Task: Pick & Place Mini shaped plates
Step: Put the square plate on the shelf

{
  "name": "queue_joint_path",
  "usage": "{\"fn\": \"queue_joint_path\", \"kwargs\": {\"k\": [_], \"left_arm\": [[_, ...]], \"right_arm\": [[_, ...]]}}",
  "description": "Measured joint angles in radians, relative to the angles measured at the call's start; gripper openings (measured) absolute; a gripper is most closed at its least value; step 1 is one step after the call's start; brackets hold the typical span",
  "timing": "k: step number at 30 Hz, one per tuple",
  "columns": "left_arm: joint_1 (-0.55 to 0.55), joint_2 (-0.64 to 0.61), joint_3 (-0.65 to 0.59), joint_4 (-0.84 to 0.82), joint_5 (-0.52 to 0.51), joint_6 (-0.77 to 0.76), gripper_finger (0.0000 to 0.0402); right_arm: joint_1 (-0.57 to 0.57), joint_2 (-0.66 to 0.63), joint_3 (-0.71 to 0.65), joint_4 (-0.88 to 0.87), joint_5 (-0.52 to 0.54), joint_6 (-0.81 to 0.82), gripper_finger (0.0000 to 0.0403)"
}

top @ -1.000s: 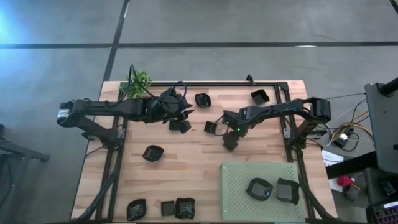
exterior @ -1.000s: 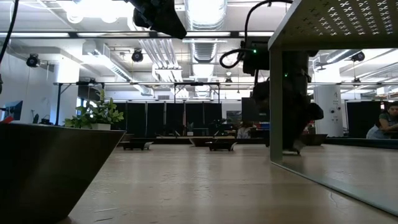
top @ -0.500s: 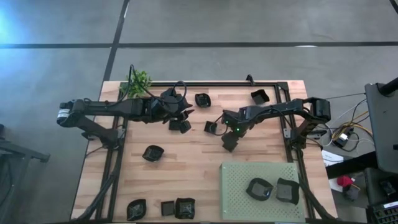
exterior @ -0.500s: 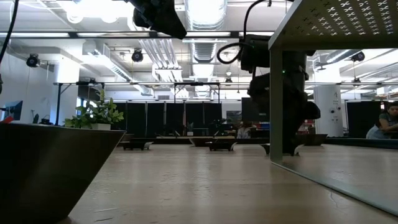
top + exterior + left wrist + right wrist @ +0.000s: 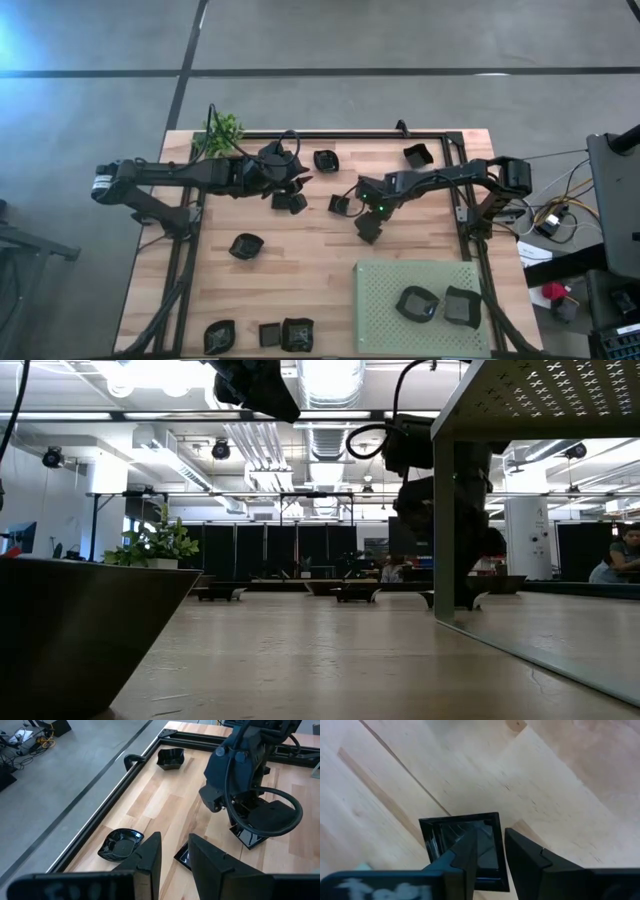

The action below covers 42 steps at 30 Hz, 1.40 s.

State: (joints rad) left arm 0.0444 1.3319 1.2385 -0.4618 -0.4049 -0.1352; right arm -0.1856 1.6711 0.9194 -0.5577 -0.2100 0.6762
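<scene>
Evidently the right gripper (image 5: 487, 851) is closing around one rim of a square mini plate (image 5: 462, 845) above mid-bench, jaws narrow; it looks light, rigid, glossy, probably slippery; left gripper (image 5: 172, 855), narrowly parted, waits toward the far-left corner

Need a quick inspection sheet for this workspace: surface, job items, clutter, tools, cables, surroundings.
Surface: wooden table in a black frame, with a raised green stand at one corner.
Job's things: two mini plates on the stand; the other plates loose on the wood, three at the near edge.
Clutter: small plant at the far left corner.
Tools: right tool closing on a square plate; left tool open above the table, empty.
Cables: bundle beside the table on the right.
Surroundings: grey floor; a seated person far back.
</scene>
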Motion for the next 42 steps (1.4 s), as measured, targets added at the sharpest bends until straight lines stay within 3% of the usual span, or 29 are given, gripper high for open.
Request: {"fn": "queue_joint_path", "kwargs": {"k": [10,18,42], "left_arm": [[0.000,0.000,0.000,0.000,0.000,0.000,0.0092],[0.000,0.000,0.000,0.000,0.000,0.000,0.0092],[0.000,0.000,0.000,-0.002,0.000,-0.004,0.0092]], "right_arm": [[0.000,0.000,-0.059,0.058,-0.027,-0.007,0.0075],[0.003,0.000,-0.058,0.078,-0.053,-0.037,0.0013],[-0.008,-0.194,-0.023,0.028,0.058,0.001,0.0008]]}}
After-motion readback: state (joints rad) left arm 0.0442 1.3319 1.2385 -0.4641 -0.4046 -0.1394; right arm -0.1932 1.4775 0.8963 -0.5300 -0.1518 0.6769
